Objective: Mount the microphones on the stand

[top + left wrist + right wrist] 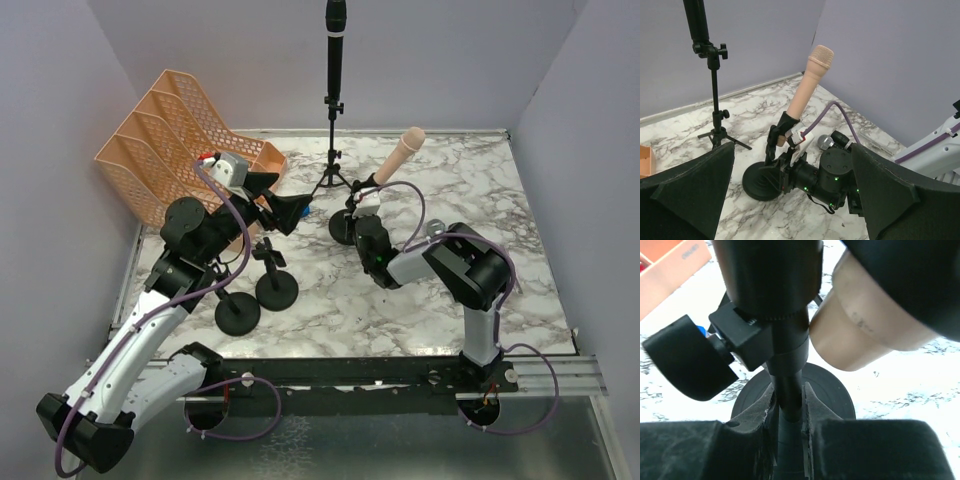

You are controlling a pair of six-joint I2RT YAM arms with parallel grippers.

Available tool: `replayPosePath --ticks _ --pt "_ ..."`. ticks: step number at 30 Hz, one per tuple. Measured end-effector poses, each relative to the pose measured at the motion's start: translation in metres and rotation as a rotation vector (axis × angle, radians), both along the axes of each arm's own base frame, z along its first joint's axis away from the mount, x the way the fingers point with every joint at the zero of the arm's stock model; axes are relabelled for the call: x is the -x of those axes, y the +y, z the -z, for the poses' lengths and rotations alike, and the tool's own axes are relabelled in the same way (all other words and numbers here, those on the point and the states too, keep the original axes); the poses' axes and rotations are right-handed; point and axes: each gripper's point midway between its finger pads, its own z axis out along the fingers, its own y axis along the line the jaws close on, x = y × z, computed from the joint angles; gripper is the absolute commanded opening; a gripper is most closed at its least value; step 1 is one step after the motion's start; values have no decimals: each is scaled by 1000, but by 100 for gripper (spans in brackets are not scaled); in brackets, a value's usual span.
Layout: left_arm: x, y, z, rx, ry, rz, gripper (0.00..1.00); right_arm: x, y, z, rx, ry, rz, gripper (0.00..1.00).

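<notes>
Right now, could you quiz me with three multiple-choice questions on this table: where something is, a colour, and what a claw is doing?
1. Where is the upright black microphone?
A inside a box; B atop the tripod stand; C under a cloth.
2. What colour is the tilted microphone above the right claw?
A blue; B green; C pale pink.
3. What is the right claw doing?
A clamped on a round-based stand post; B hanging open in the air; C holding a cup.

Answers: B, it sits upright at the tripod's top. C, its whole body is pink. A, the wrist view shows fingers pressing both sides of the post.
</notes>
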Motion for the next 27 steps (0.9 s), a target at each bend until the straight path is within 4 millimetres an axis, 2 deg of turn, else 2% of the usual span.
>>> replayPosePath --ticks 10,16,22,27 --pt "-5 -4 14 -15 32 8 97 -6 -4 4 88 1 17 0" --pt "-4 -5 15 -14 37 16 97 -5 -8 0 125 -1 18 0" --pt "-3 -7 17 -9 46 25 97 -8 -20 -14 188 -18 44 1" --pt "-2 -7 17 -4 47 29 98 -29 -42 -23 193 -21 102 0"
